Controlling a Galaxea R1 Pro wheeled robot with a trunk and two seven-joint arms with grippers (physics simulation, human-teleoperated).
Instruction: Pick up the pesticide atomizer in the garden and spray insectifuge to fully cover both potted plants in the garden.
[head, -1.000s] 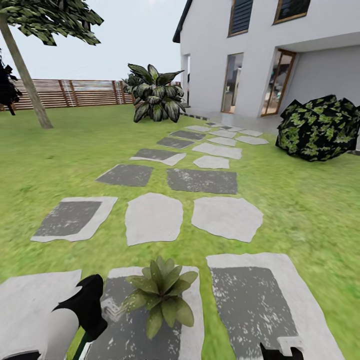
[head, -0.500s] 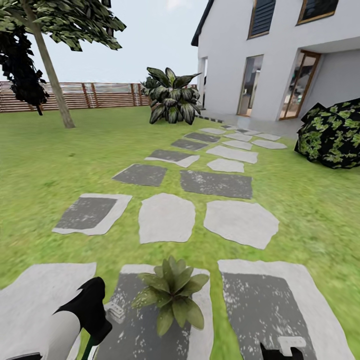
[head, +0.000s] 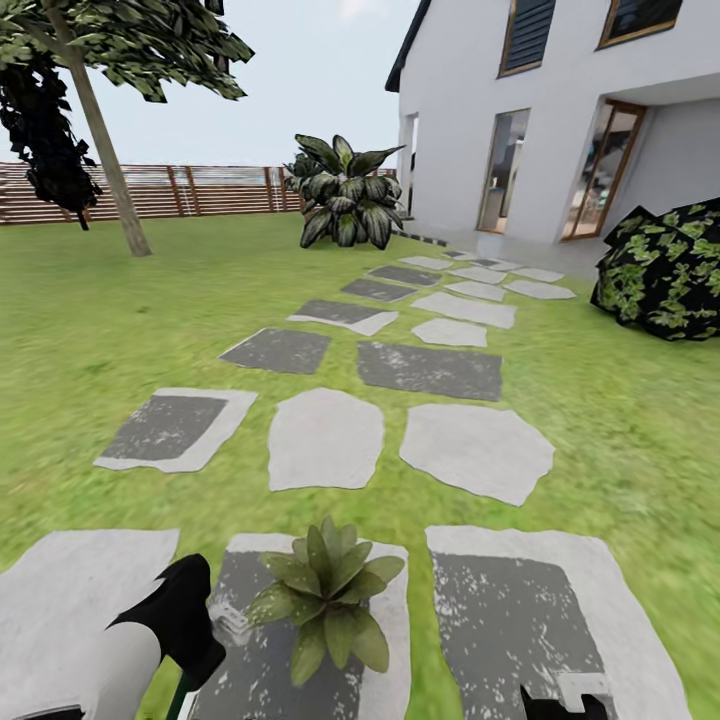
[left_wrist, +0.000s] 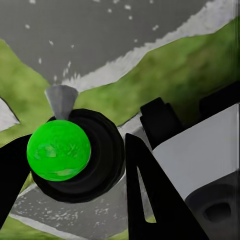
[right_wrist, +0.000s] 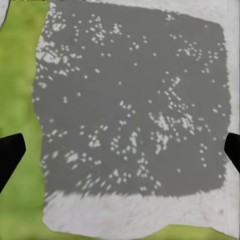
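A: Where's the pesticide atomizer (left_wrist: 59, 150)?

B: Clamped in the left end effector (left_wrist: 70, 165). The left wrist view looks down its length: a bright green round end inside a dark ring, black fingers (left_wrist: 150, 200) at either side, a pale grey nozzle poking out beyond. In the head view just a thin green sliver shows below the arm, at the frame's bottom edge.

A: And the plants?

B: One potted plant (head: 325, 598) sits on a stepping stone (head: 300, 660) just beside the left arm; its leaves hide the pot.

A: The right end effector (right_wrist: 120, 150)?

B: Spread wide, holding nothing. Only two black tips at the frame edges in the right wrist view, above a grey speckled slab (right_wrist: 135, 110) ringed by lawn (right_wrist: 20, 100).
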